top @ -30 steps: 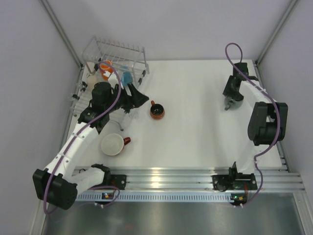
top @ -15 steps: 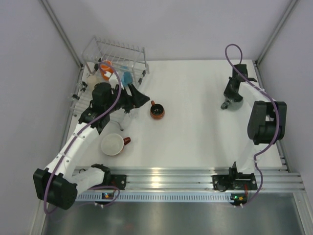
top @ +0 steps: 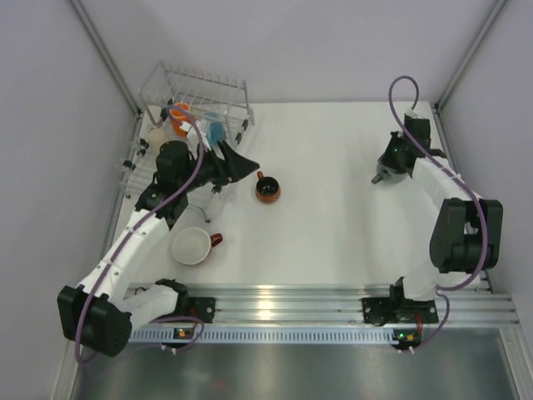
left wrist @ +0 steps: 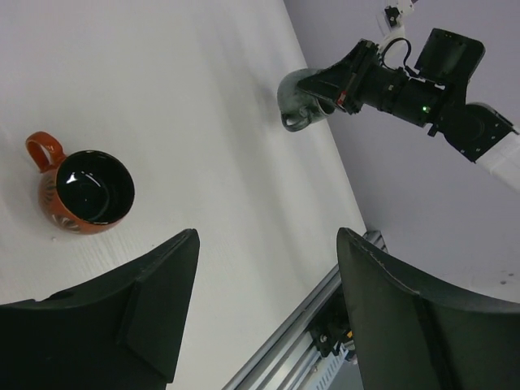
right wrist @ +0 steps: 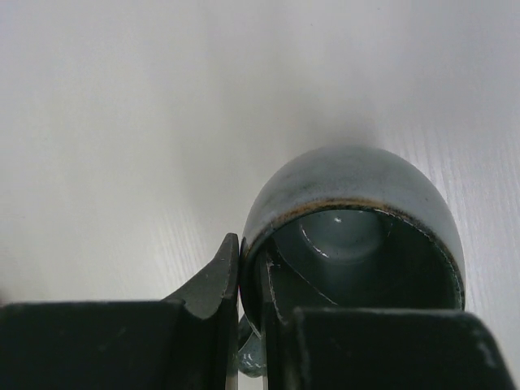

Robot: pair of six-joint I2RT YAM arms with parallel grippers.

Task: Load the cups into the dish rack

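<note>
My left gripper [top: 242, 166] is open and empty, held over the table just right of the dish rack [top: 200, 90]; in the left wrist view [left wrist: 268, 237] its jaws stand wide apart. The small dark red-handled mug [top: 266, 190] stands upright just beyond it, and also shows in the left wrist view [left wrist: 85, 190]. The wide white red-handled cup [top: 192, 246] stands nearer the front. The orange mug [top: 181, 117], light blue mug [top: 216, 132] and beige tumbler [top: 156, 138] are at the rack. My right gripper [top: 382, 176] is shut on the rim of a grey-blue mug [right wrist: 349, 187], one finger inside it.
The grey-blue mug and the right arm show at the far right in the left wrist view [left wrist: 299, 101]. An aluminium rail [top: 291, 300] runs along the table's front edge. Grey walls close in the left, back and right sides.
The right arm has swung its elbow outward and carried the grey-blue mug slightly left. The left arm has hardly moved.
</note>
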